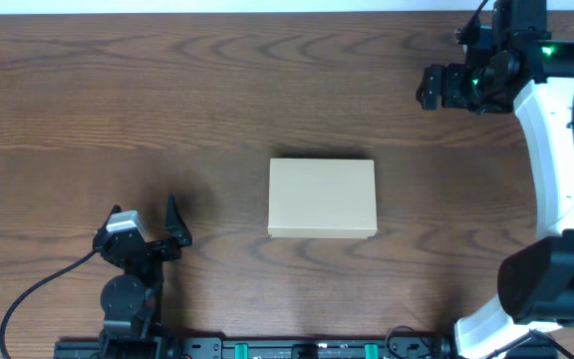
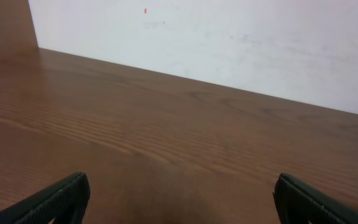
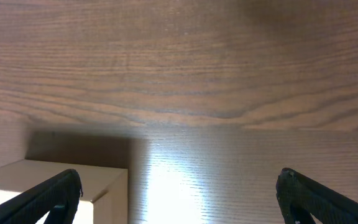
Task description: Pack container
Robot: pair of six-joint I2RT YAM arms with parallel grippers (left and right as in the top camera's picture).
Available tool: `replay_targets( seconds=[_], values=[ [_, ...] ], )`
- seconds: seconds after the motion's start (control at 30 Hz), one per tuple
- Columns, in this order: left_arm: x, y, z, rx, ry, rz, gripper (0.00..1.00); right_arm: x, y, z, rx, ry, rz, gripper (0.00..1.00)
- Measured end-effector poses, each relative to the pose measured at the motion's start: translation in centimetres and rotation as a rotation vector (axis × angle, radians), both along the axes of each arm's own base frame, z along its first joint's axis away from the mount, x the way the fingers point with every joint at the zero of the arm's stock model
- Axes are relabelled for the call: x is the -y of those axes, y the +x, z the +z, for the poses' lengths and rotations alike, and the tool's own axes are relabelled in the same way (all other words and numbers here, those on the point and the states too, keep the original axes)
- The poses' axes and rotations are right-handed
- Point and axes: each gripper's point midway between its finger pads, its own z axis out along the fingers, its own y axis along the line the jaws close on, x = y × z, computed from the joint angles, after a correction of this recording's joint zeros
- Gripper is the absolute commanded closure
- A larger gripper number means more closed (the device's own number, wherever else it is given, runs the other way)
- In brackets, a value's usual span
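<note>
The container (image 1: 322,197) is a plain tan cardboard box lying flat in the middle of the wooden table, its lid down. One corner of it shows at the lower left of the right wrist view (image 3: 55,169). My left gripper (image 1: 175,225) is open and empty, raised over the table's front left and well left of the box; its view (image 2: 179,199) shows only bare wood between the fingers. My right gripper (image 1: 430,88) is open and empty at the far right, raised above the table behind the box (image 3: 179,193).
A white wall (image 2: 229,43) runs along the table's far edge. A black cable (image 1: 38,289) trails from the left gripper at the front left. The right arm's white link (image 1: 556,150) stretches along the right side.
</note>
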Motion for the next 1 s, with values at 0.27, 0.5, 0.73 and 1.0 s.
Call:
replay_targets(
  seconds=[0.27,0.5,0.73,1.0],
  values=[
    [0.0,0.0,0.0,0.000,0.000,0.000,0.05,0.0,0.0,0.0,0.000,0.000,0.000,0.01],
    [0.0,0.0,0.0,0.000,0.000,0.000,0.05,0.0,-0.4,-0.2,-0.017,0.001,0.000,0.01],
    [0.0,0.0,0.0,0.001,0.000,0.000,0.05,2.2,0.2,0.1,0.017,-0.051,0.000,0.01],
    [0.0,0.0,0.1,0.003,0.000,-0.001,0.04,6.5,0.8,16.1,0.599,-0.395,0.223,0.01]
  ],
)
